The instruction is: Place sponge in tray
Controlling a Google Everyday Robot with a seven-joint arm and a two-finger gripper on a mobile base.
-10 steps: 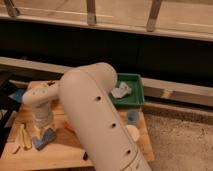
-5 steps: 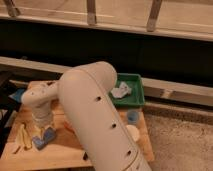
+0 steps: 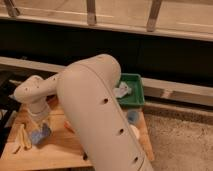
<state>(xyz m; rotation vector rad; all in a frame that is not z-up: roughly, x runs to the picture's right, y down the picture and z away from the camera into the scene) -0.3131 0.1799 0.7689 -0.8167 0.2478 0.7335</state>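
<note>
**Robot arm bends to sponge while tray waits across the table**

The pale arm fills the foreground above a wooden table. A green tray sits at the table's far right, with a crumpled pale item inside. At left, the gripper hangs low at the blue sponge, well apart from the tray. It has a hold on the sponge. Pickup appears in hand; the lift has begun.

Office-like building interior, metal railing posts above dark wall, speckled carpet, wooden table, jaws low at its left.
</note>
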